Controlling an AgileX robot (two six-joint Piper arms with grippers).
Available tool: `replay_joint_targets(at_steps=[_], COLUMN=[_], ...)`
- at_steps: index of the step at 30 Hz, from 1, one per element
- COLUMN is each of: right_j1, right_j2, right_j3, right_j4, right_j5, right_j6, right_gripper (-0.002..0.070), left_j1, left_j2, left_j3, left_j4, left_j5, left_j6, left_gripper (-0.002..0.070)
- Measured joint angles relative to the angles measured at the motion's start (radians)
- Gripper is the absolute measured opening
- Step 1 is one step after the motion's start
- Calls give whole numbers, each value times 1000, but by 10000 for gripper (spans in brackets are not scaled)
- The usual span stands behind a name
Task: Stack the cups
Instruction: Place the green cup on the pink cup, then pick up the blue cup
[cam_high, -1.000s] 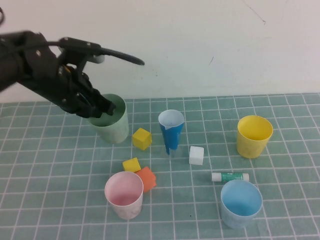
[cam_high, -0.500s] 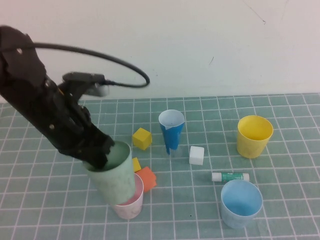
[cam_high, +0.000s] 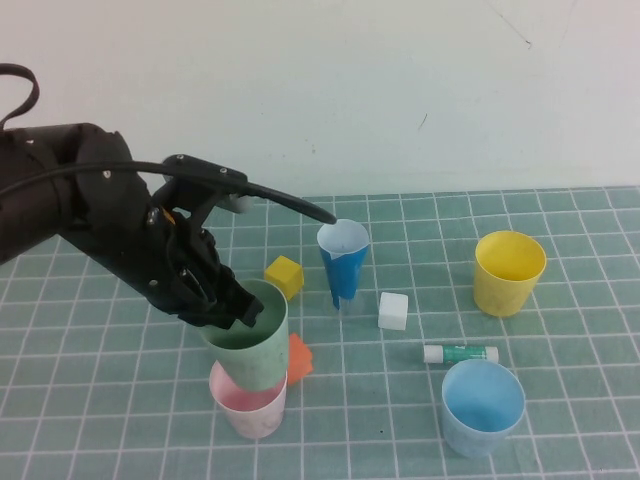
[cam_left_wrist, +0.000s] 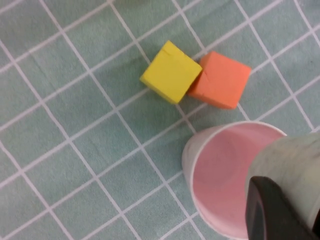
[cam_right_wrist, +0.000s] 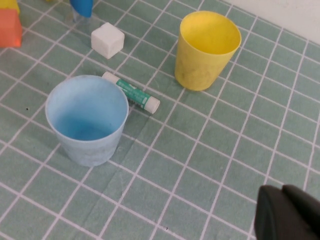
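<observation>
Left end effector (cam_high: 235, 308) clamped on rim of matte pale green tapered cup (cam_high: 250, 340), tilted over matte pink cup (cam_high: 250, 405) near tabletop front. Base apparently off-centre; release risks jamming, toppling pink cup. Right end effector (cam_right_wrist: 285, 215) closed, empty, parked.

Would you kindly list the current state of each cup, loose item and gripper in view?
pale green cup: held tilted, its base in the pink cup's mouth
pink cup: upright on the mat
yellow cup: upright, empty
light blue cup: upright, empty
dark blue cone cup: upright
glue stick: lying on its side
left gripper: shut on the pale green cup's rim
right gripper: shut, empty, above the mat near the light blue cup
</observation>
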Motion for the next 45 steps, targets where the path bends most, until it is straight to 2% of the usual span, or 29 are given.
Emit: replay_joint_targets(at_steps=[17,20,25,29,32,38,42,45], right_j1=[0,0,0,0,0,0,22,84], right_j2=[0,0,0,0,1,83,204,320], right_j3=[1,1,1,1,1,-35,-116,-163], right_j4=[0,0,0,2,31,152,213,223], right_j5=[0,0,0,0,31,190,252,254], right_j6=[-4,-4,-4,-7,-56,-240,-294,-367], right_gripper=[-3,-3,-3,-3,-3,-3,-3,-3], left_j1=[0,0,0,0,0,0,0,0], left_j2=[47,51,52,52,36,-87,-226,-358], left_j3=[8,8,8,8,9,11,11,18], left_j4=[43,53,57,57,89,277,472,598], left_j5=[-6,-11,-30,-46,-64,-104,-122,-126], left_j6=[-2,-2,-2,-7,-44,-153,-292,-417], left_gripper=[25,67,189,218,199,34,6,4])
